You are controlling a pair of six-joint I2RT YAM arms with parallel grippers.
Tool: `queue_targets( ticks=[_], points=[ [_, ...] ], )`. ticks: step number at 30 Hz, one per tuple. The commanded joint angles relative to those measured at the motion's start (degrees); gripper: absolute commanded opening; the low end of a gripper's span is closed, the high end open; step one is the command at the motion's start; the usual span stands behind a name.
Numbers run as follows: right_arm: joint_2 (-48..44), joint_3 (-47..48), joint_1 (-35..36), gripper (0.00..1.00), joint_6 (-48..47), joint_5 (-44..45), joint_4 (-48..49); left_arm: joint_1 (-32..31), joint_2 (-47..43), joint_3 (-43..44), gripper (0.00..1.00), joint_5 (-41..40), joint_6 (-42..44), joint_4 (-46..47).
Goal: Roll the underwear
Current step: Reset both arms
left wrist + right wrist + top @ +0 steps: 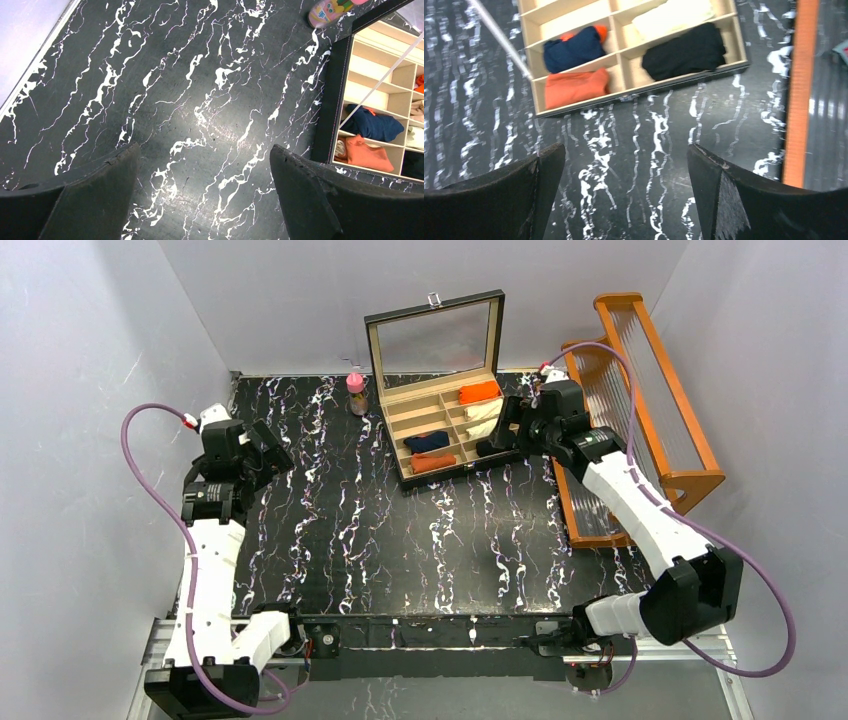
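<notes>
– On the far side of the table [400, 540], what stands there?

– A flat box [405, 478] with its glass lid [437, 340] standing up. It is divided into small compartments, in two columns.

– And where is the underwear?

– Both pieces lie inside the box, in the left column. The rust-orange underwear [574, 87] fills the compartment nearest to the arms, as a compact bundle. The navy underwear [573, 49] is in the next compartment behind it, with its bright orange trim showing at one end.

– What is in the right column?

– A black cloth [684, 51] in the nearest compartment, two cream cloths [672, 17] behind it in separate compartments, and a bright orange cloth [480, 391] at the far end.

– How is the left gripper [205, 190]?

– It hangs over the bare marble surface, left of the box. Its fingers are spread wide and nothing is between them.

– And the right gripper [624, 192]?

– It is near the front right corner of the box. Its fingers are also wide apart and hold nothing; below them is only table, just in front of the box.

– Anything else?

– A small pink bottle [356, 392] stands just left of the box, and a wooden rack [690, 480] lies at the right edge.
</notes>
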Motion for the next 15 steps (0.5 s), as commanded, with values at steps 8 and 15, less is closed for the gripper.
queue_targets(
  ticks=[8,15],
  points=[
    [-0.1,2.3,0.0,0.99,-2.1,-3.8,-0.9,-0.2,1.4,2.1,0.98,-1.6,0.4,-1.1],
    [-0.1,3.3,0.0,0.99,-5.2,-0.7,-2.3,-0.2,2.2,1.9,0.98,-1.9,0.3,-0.4]
  ],
)
